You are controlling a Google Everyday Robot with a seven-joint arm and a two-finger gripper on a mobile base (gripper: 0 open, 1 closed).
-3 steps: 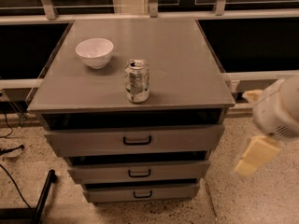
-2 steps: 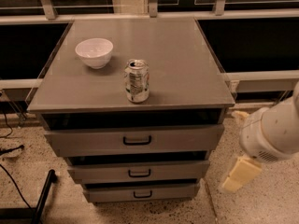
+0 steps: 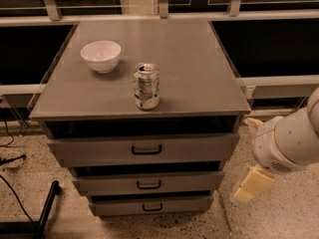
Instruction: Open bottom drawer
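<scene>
Camera view does not let us tell how the jaws stand on the gripper, which hangs low to the right of the cabinet, touching nothing. We judge it sits low because the bottom drawer is shut near the floor, well to its left.

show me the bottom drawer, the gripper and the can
bottom drawer (image 3: 151, 206): camera view, front centre at the handle
gripper (image 3: 245, 192): camera view, beige tip, right of the bottom drawer
can (image 3: 146, 87): camera view, middle of its side
</scene>
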